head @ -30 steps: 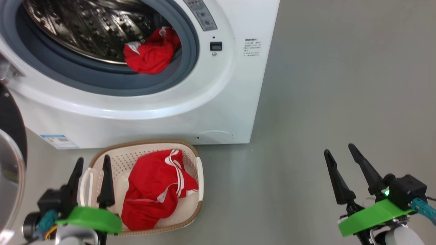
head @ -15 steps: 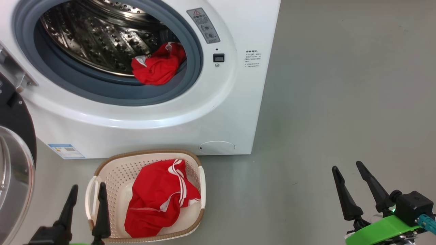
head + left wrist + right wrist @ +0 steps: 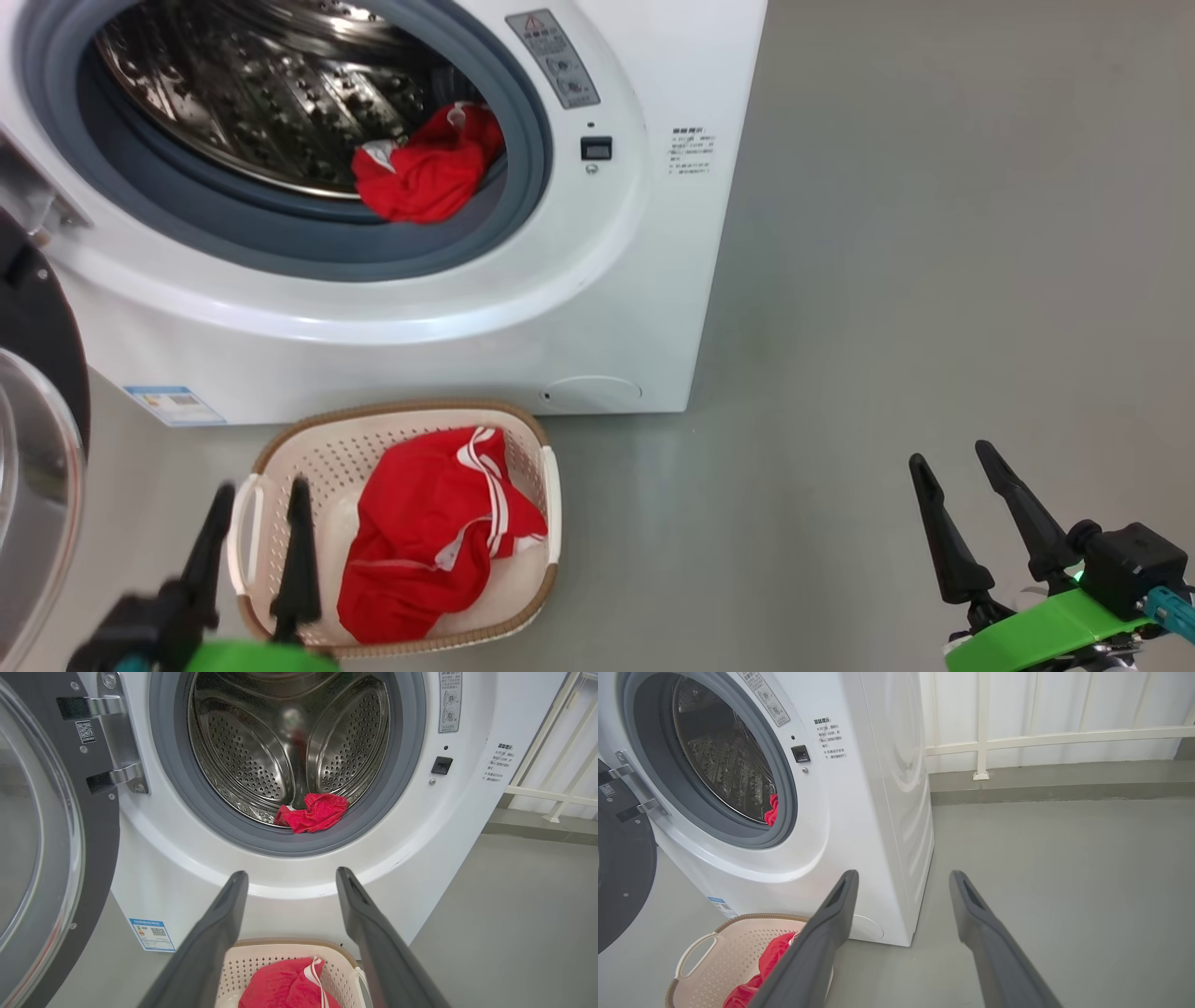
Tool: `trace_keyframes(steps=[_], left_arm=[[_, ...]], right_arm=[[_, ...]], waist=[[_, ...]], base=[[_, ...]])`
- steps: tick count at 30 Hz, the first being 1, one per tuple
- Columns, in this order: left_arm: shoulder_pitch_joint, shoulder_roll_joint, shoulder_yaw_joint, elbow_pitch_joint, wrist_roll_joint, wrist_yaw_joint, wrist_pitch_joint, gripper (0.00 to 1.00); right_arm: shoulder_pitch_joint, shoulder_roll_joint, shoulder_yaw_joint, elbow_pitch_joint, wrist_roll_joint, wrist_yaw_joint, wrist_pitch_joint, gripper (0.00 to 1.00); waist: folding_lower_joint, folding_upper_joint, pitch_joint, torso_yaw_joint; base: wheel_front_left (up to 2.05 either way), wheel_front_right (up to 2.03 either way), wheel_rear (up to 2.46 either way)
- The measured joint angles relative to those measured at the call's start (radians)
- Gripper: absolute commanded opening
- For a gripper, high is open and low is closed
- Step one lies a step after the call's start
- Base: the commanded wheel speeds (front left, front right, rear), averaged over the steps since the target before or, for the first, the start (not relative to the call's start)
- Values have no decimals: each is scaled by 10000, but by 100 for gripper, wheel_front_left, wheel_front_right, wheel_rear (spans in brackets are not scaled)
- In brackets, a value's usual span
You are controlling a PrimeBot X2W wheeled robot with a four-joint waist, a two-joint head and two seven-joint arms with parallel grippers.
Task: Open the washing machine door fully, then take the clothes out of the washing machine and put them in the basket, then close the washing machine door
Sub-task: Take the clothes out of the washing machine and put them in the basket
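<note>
At the far left, washing machine door (image 3: pixel 33 420) swung wide open on its hinge, black rim and glass bowl well clear of the opening. Beside it, washing machine (image 3: pixel 597 280) with steel drum (image 3: pixel 252 103) exposed. Part of the clothes (image 3: pixel 429 537) bunched in the basket (image 3: pixel 322 457), red with white stripes; one more red garment (image 3: pixel 429 168) low in the drum, resting against the grey rubber ring (image 3: pixel 280 243). Basket on the grey floor (image 3: pixel 887 280), just in front of the machine. Over the basket's left handle end, left gripper (image 3: pixel 262 487), jaws apart, holding nothing. Well off to the right over bare floor, right gripper (image 3: pixel 950 455), jaws likewise spread and empty
</note>
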Motion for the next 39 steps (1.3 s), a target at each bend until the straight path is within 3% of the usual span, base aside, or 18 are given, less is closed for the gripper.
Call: trace_keyframes(steps=[11, 23, 39], left_arm=[[-3601, 464, -899, 1956, -171, 0, -2, 100], [-8024, 1804, -2702, 5311, -1363, 0, -2, 100], [-11032, 3127, -4861, 8073, -3112, 0, -2, 100]], right_arm=[[-578, 178, 121, -173, -2, 0, 0, 100], [-1682, 644, 184, -244, -4, 0, 0, 100], [-2545, 846, 560, -322, -2, 0, 0, 100]], waist=[[0, 0, 1069, -178], [0, 0, 2766, -838], [0, 0, 4283, -2005]], base=[[0, 0, 0], [0, 0, 0], [0, 0, 0]])
